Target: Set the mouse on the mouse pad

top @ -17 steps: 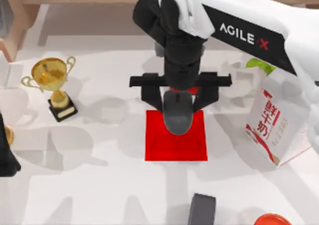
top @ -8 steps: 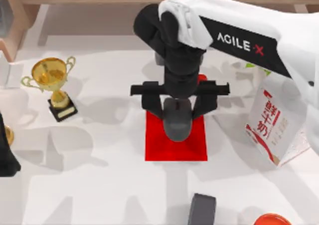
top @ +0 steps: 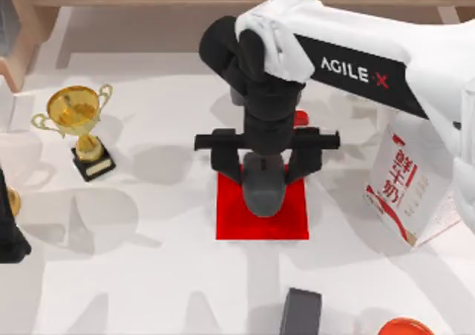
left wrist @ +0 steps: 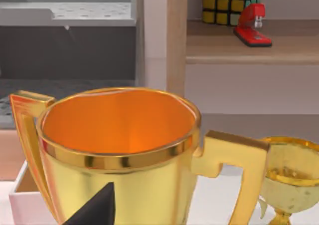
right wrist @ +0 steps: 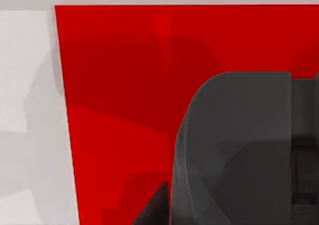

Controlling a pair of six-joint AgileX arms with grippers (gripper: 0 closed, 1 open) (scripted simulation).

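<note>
My right gripper (top: pixel 265 174) hangs over the red mouse pad (top: pixel 234 220) in the middle of the table, shut on the dark grey mouse (top: pixel 264 192), one black finger on each side. The mouse's rounded end points toward the table's front edge and lies over the pad's near half. In the right wrist view the mouse (right wrist: pixel 234 150) sits close above the mouse pad (right wrist: pixel 114 85); I cannot tell whether they touch. My left arm (top: pixel 9 235) is parked at the table's left edge.
A gold trophy (top: pixel 78 123) stands at the left, a milk carton (top: pixel 404 186) at the right, a dark grey block (top: pixel 300 311) at the front edge. The left wrist view faces a gold cup (left wrist: pixel 119 150), with a red stapler (left wrist: pixel 251 28) on a shelf behind.
The right gripper has come down toward the mouse pad with the mouse, shifting slightly toward the table's front. The left arm has not moved.
</note>
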